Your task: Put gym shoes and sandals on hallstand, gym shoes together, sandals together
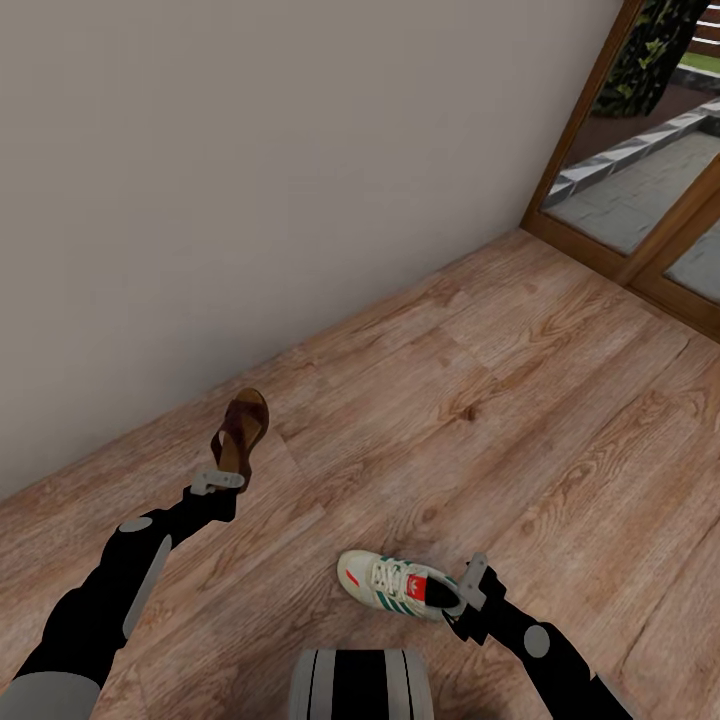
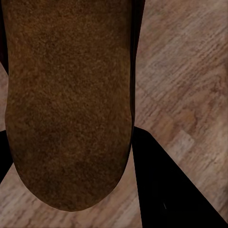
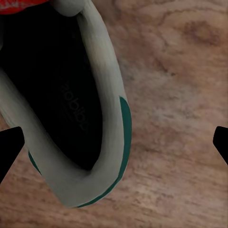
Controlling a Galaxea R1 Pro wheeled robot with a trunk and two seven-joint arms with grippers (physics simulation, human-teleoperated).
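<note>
Brown sandal (image 1: 242, 427) pinched in left tool (image 1: 218, 481), lifted clear of corridor floor (image 1: 520, 400) for carrying; right tool (image 1: 470, 585) spread at heel of gym shoe (image 1: 398, 584), shoe resting on floor, apparently lining up grasp

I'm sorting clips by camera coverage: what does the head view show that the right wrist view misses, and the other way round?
Head view alone: the flat dark-brown leather sandal at the left pincer, the plain grey wall, and the wood-framed glass door with paving outside.

Right wrist view alone: the sneaker's dark inside with faint lettering on the insole, seen close up.

Both: the white lace-up sneaker with teal stripes, its heel by the right pincer, and the light brown wood-plank floor.
</note>
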